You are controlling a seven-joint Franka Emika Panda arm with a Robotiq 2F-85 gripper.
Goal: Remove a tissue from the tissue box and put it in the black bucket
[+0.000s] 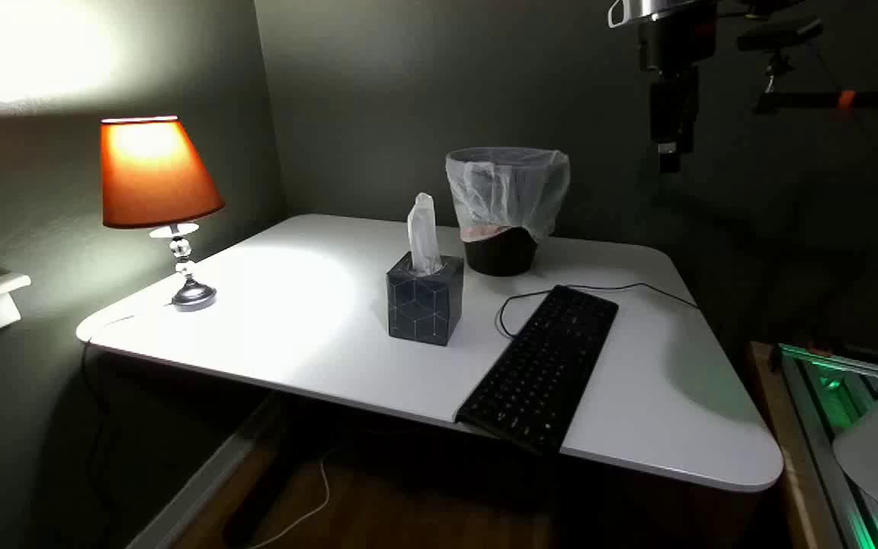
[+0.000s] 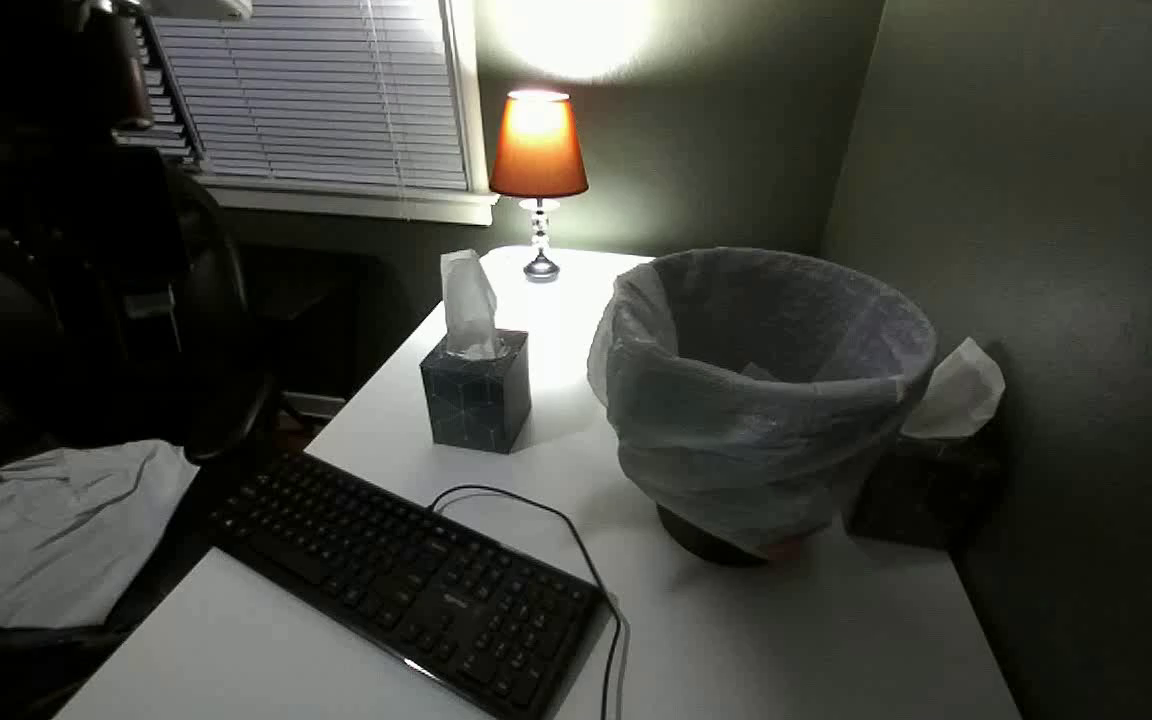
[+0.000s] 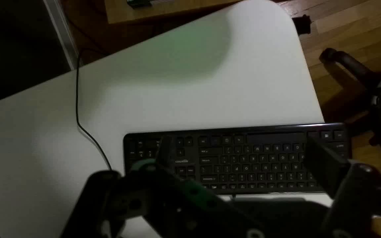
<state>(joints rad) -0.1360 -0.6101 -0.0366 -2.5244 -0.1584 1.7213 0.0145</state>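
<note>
One tissue (image 1: 424, 236) stands up from the tissue box (image 1: 418, 306), below the gripper (image 3: 239, 153) and well apart; fingers (image 3: 326, 167) spread (nothing held), presumably to straddle it. The black bucket (image 1: 501, 254), also below, is bagged, likely to catch it.

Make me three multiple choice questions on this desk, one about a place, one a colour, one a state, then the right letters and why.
1. Where does the lined black bucket stand?
A. On the floor
B. On the desk
C. On the keyboard

2. What colour is the lampshade?
A. Green
B. Blue
C. Orange

3. How does the gripper stand?
A. Open
B. Shut on a tissue
C. Shut, holding nothing

1 B: its base rests on the white desktop in both exterior views.
2 C: both exterior views show it glowing orange.
3 A: the wrist view shows its fingers wide apart.
</note>
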